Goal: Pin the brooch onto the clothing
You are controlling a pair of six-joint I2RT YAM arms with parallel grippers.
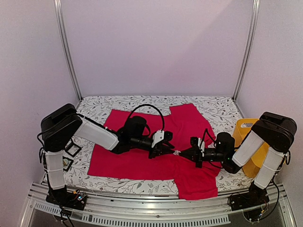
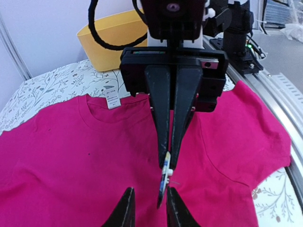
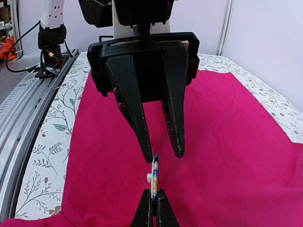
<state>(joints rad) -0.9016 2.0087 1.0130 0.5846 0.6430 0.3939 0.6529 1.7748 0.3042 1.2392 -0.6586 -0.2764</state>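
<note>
The red T-shirt [image 1: 137, 163] lies spread on the table, its white neck label [image 2: 112, 100] visible in the left wrist view. Just above it, my right gripper [image 3: 154, 198] is shut on the lower edge of the brooch [image 3: 153, 176], a thin blue, yellow and white disc held edge-on, with a white clasp and a pin sticking out of its back. My left gripper [image 2: 149, 208] faces it tip to tip and is open. The brooch [image 2: 164, 182] sits just inside one of the left gripper's fingers [image 2: 174, 208], touching or almost touching it. In the top view the two grippers [image 1: 169, 150] [image 1: 183, 152] meet over the shirt's middle.
A yellow container [image 1: 246, 137] stands at the table's right edge behind my right arm. Two small dark-framed items [image 1: 71, 150] lie by the left arm's base. The floral tablecloth [image 1: 213, 106] surrounds the shirt, and a metal rail [image 1: 142, 198] runs along the near edge.
</note>
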